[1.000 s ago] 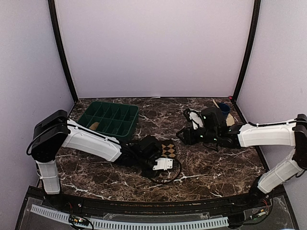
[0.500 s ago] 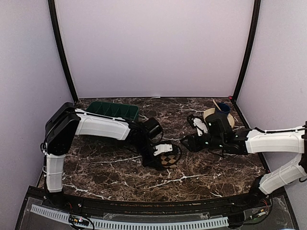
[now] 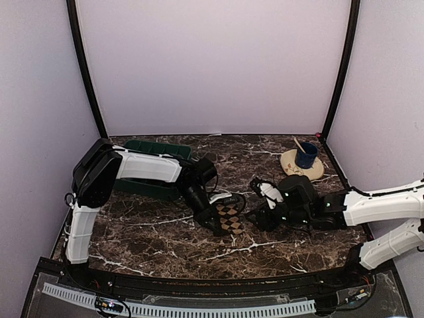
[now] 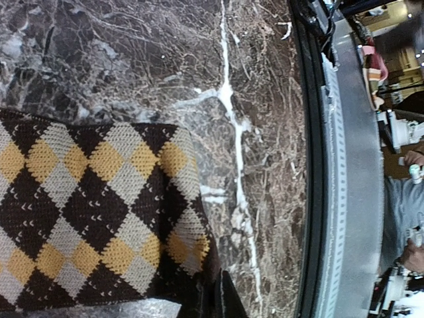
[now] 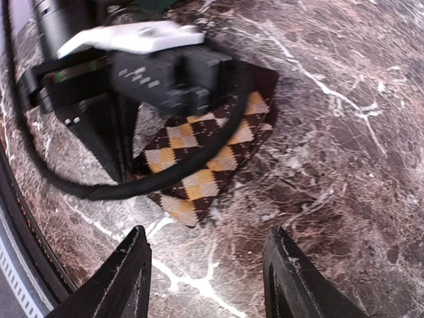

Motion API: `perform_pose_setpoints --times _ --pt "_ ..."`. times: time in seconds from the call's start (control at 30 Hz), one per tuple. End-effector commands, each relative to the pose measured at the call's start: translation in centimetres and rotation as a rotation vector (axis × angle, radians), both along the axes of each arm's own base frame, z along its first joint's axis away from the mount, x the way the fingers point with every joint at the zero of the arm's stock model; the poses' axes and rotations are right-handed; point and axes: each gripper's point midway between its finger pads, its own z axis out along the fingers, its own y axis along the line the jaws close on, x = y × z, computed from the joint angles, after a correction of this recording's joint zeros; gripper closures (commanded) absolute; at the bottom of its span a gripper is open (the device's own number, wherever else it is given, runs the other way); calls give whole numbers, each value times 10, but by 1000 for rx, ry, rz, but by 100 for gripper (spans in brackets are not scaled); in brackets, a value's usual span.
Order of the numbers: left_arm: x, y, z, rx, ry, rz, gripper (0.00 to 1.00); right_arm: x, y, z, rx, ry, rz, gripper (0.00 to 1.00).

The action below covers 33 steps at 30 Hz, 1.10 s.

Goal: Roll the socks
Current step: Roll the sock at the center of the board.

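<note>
A brown-and-black diamond-checkered sock lies flat on the marble table near the middle. My left gripper is at the sock's left edge, shut on the dark hem. In the left wrist view the sock fills the lower left, with the pinched fingertips at its corner. My right gripper hovers just right of the sock, open and holding nothing. Its wrist view shows the sock ahead of the spread fingers, partly under the left gripper's body and cable.
A green compartment tray stands at the back left, half hidden by the left arm. A tan plate with a blue cup sits at the back right. The table's metal front edge runs close to the left gripper.
The left arm has swung its elbow back over the tray while its gripper keeps hold of the sock. The right gripper has come nearer, up to the sock.
</note>
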Motion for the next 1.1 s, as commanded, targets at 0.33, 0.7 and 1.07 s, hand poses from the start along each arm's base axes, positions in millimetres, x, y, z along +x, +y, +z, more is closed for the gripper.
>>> perform_pose_setpoints --times 0.33,0.7,1.07 --pt "-7 2 4 -10 232 26 100 -37 26 -15 -136 -142 165 46" --pt "-6 4 -6 16 268 37 100 -48 49 -32 -257 -254 302 42" --pt "-1 7 -15 36 297 53 100 -41 75 -45 -385 -355 440 36"
